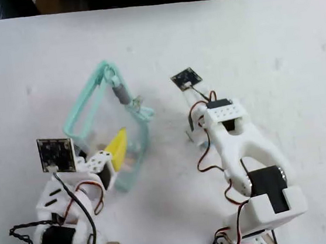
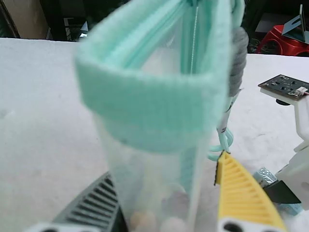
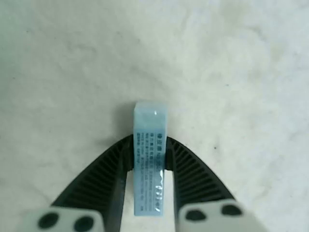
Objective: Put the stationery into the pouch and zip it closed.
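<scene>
A clear pouch (image 1: 99, 118) with mint zipper trim lies on the white table, its mouth gaping. My left gripper (image 1: 115, 155) is open around the pouch's near end; in the left wrist view the pouch (image 2: 154, 96) stands between the grey finger (image 2: 94, 205) and the yellow finger (image 2: 239, 191). Some small pale rounded things show through its wall low down. To the right of the pouch, my right gripper (image 1: 199, 137) points down at the table. Its black fingers (image 3: 108, 176) are shut on a small light-blue stationery piece (image 3: 150, 159) with a printed label.
A grey cylindrical piece (image 1: 120, 93) hangs at the pouch's far rim with a mint cord loop (image 1: 144, 112) beside it. The right arm's camera board (image 2: 285, 87) shows in the left wrist view. White tabletop (image 1: 260, 46) stretches to the back and right.
</scene>
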